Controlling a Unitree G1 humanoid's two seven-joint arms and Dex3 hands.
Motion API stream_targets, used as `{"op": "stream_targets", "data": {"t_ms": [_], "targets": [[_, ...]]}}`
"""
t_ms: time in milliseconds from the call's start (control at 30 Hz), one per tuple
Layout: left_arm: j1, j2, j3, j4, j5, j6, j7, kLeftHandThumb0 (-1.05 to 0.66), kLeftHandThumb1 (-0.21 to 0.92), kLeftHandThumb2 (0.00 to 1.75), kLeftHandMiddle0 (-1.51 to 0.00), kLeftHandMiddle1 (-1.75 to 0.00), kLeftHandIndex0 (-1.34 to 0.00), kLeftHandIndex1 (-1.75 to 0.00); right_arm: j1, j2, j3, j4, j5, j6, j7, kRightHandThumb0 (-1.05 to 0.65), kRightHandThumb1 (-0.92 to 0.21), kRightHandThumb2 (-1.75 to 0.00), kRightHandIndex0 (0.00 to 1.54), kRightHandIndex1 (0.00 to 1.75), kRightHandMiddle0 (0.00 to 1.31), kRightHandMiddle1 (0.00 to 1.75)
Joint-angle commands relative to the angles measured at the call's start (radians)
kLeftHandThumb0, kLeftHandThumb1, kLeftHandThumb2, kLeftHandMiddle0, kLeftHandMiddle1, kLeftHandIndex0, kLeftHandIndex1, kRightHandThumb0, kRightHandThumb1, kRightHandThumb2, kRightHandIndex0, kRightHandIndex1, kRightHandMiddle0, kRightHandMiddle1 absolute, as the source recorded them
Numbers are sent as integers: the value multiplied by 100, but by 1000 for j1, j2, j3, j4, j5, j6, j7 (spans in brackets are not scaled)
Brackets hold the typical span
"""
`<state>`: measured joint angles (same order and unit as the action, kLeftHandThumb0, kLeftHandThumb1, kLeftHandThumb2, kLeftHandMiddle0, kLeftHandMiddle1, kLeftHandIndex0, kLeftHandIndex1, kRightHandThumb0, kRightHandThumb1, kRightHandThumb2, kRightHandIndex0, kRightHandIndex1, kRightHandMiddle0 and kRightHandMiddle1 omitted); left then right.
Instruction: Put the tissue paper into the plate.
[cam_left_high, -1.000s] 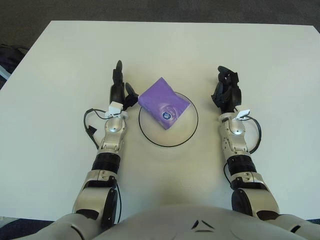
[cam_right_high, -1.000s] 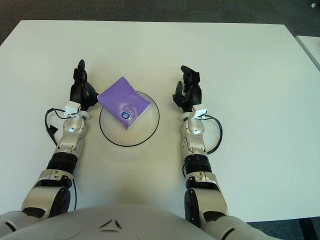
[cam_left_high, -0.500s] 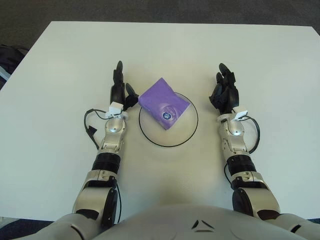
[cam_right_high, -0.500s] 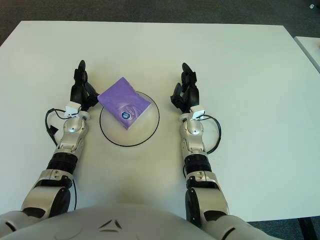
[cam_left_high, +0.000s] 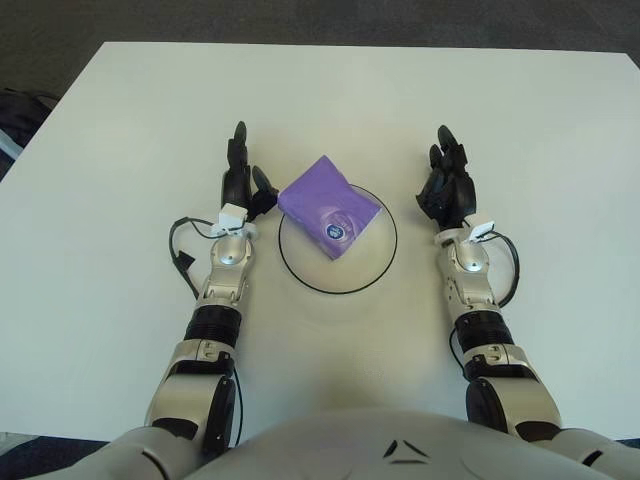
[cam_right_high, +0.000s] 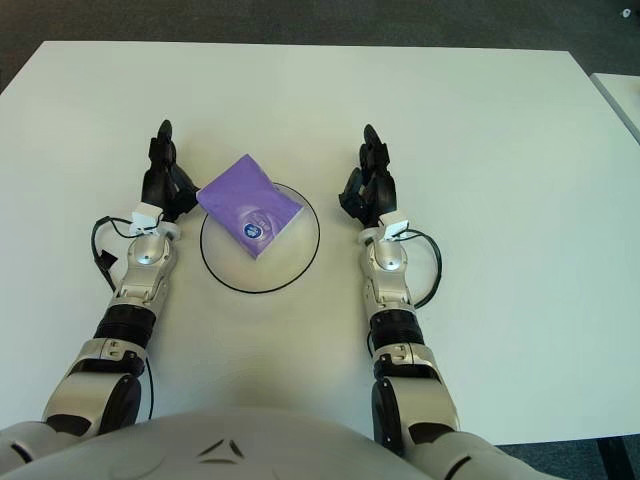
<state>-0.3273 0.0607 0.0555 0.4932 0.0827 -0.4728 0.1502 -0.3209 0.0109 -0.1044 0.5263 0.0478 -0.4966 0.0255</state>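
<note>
A purple tissue pack lies on a clear round plate with a black rim, its upper corner sticking out over the plate's far-left edge. My left hand rests on the table just left of the pack, fingers extended and empty, its thumb close to the pack's left corner. My right hand rests on the table to the right of the plate, fingers extended upward and empty.
The plate and both hands sit on a large white table. Dark floor shows beyond the far edge, and a dark object lies off the table's left edge.
My right hand's fingers have straightened a little. The left hand, tissue pack and plate have not moved.
</note>
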Motion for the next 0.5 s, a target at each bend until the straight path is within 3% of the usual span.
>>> {"op": "stream_targets", "data": {"t_ms": [0, 467], "targets": [[60, -12, -7, 43, -2, 16, -10, -84, 92, 121, -7, -1, 0, -26, 127, 4, -3, 62, 12, 33, 10, -81, -92, -108, 2, 2, 0, 11], [63, -13, -9, 37, -5, 20, -15, -83, 92, 120, -8, -1, 0, -26, 148, 5, 4, 9, 9, 70, 26, -81, -92, -110, 2, 1, 0, 10]]}}
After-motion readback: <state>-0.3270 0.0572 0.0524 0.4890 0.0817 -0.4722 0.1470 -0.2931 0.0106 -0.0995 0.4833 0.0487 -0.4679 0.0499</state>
